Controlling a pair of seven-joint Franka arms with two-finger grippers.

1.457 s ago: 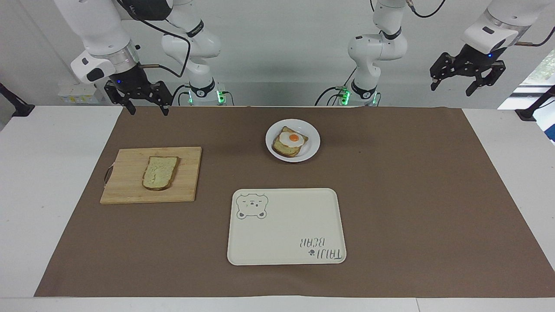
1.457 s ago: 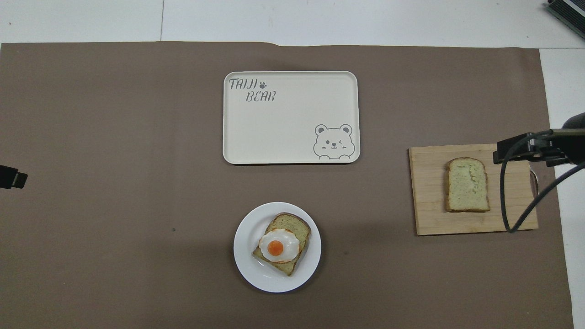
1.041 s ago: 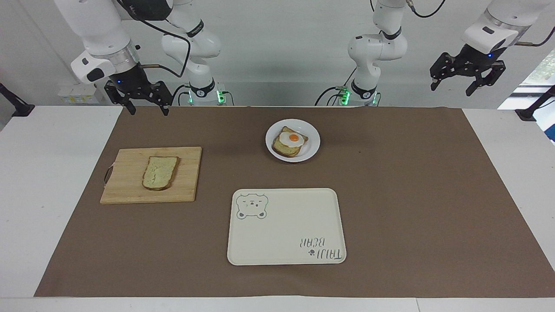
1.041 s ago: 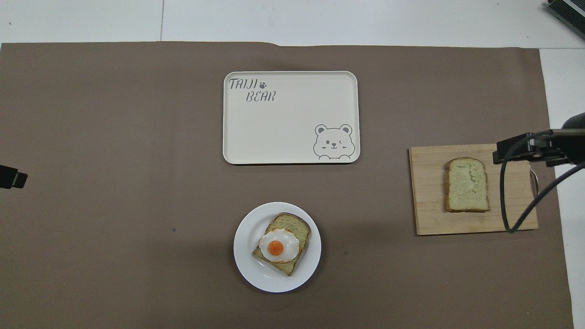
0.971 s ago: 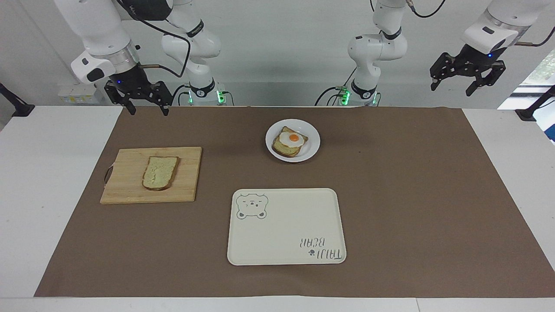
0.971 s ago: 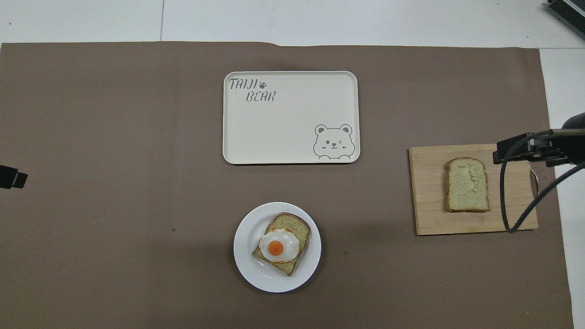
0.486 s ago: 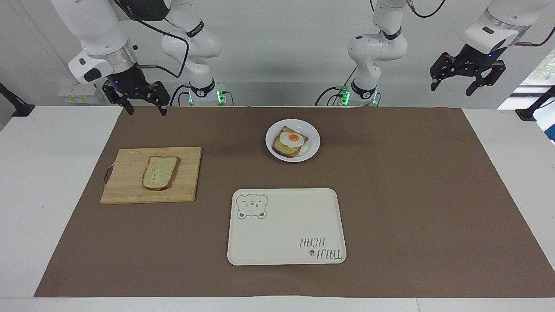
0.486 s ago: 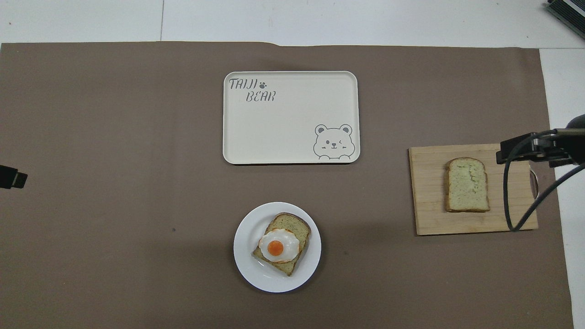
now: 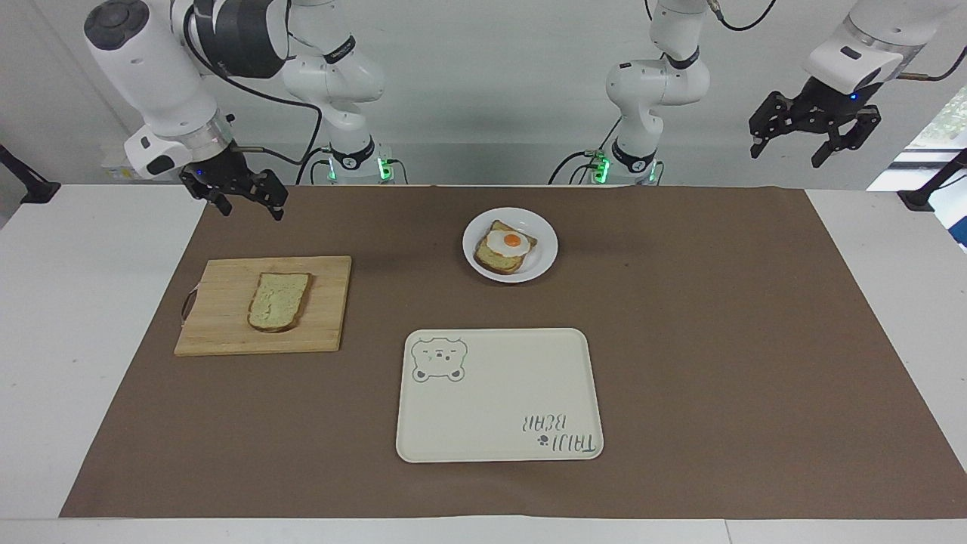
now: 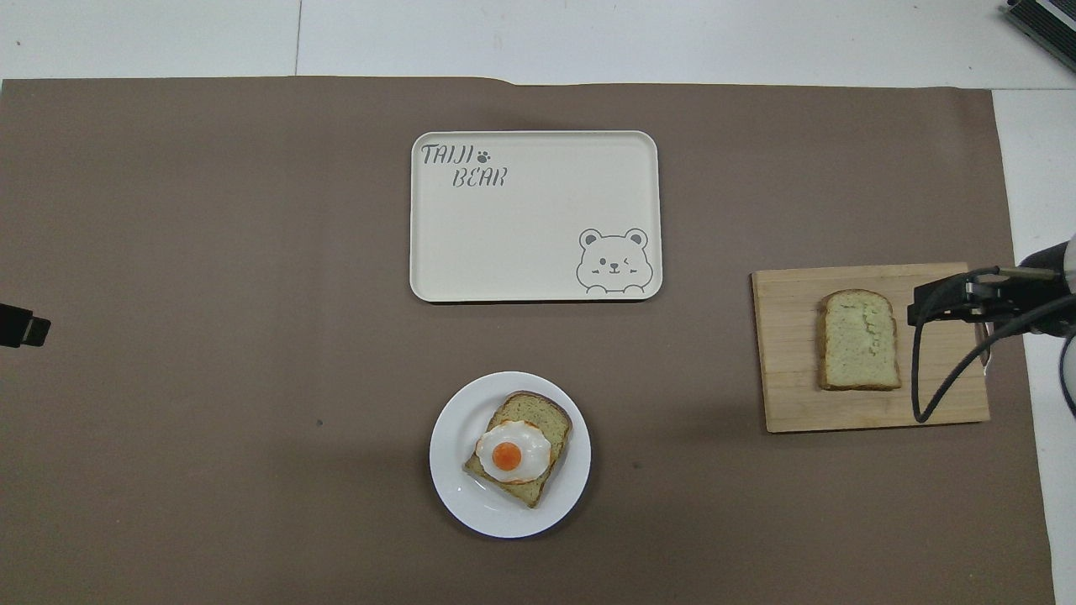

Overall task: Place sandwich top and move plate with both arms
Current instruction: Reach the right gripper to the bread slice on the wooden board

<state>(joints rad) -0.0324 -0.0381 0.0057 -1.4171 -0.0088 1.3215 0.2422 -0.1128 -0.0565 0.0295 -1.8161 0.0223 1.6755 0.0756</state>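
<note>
The sandwich top (image 9: 279, 300) (image 10: 859, 339), a plain toasted slice, lies flat on a wooden cutting board (image 9: 219, 332) (image 10: 790, 395) toward the right arm's end of the table. The small white plate (image 9: 542, 253) (image 10: 454, 496) sits mid-table close to the robots and bears a bread slice with a fried egg (image 9: 505, 248) (image 10: 514, 449). My right gripper (image 9: 249, 208) (image 10: 954, 304) hangs open in the air over the board's handle end, touching nothing. My left gripper (image 9: 804, 151) waits open and empty, raised over the table's other end; only its tip (image 10: 21, 326) shows in the overhead view.
A rectangular cream tray with a bear drawing (image 9: 498, 400) (image 10: 538, 244) lies farther from the robots than the plate. A brown mat (image 9: 718, 340) covers most of the white table. A black cable (image 10: 933, 378) loops from the right wrist over the board.
My right arm has swung and tilted, bringing its gripper lower and over the cutting board's handle end. The left arm, bread, plate and tray have not moved.
</note>
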